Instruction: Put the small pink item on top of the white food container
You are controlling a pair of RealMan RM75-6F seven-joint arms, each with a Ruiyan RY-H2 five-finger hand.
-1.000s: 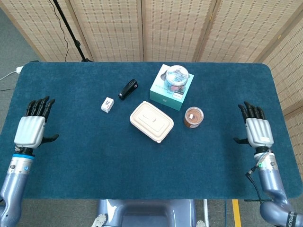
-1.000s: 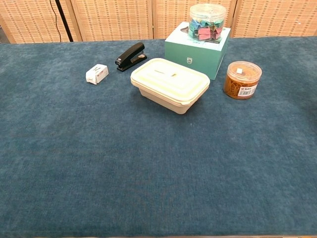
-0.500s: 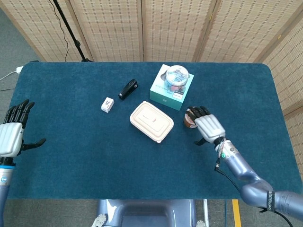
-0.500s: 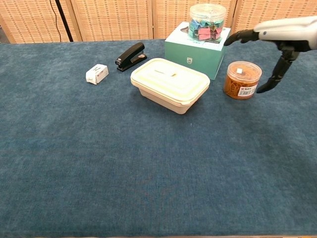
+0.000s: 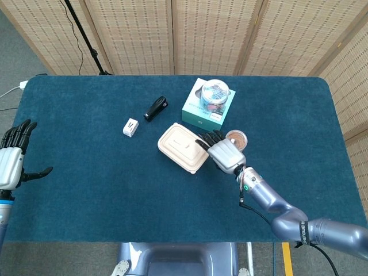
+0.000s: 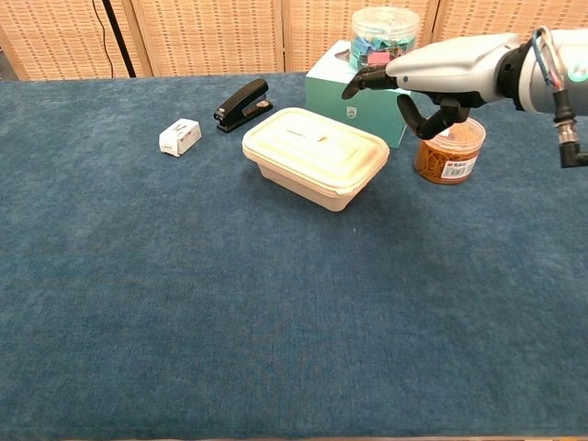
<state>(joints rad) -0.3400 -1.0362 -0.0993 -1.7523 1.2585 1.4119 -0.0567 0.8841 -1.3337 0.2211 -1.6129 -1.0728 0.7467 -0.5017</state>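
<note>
Under my arms lies a table (image 5: 86,195) covered in dark blue cloth, with woven folding screens (image 5: 126,34) standing behind its far edge and grey floor beyond its left end. Near the middle, the white food container (image 5: 183,147) sits lidded and slantwise. Left of it rests the small pink item (image 5: 131,127), a pale little box, apart from the container and just beside a black stapler (image 5: 155,108). Behind the container stands a teal box (image 5: 198,115) with a clear jar of clips (image 5: 215,94) on top, and to its right a tub of rubber bands (image 6: 448,149).

My right hand (image 5: 223,153) hovers between the container and the tub, fingers (image 6: 367,81) spread and holding nothing. My left hand (image 5: 10,161) hangs off the table's left edge, fingers apart, also holding nothing.

Wide bare cloth runs along the near edge and both ends.
</note>
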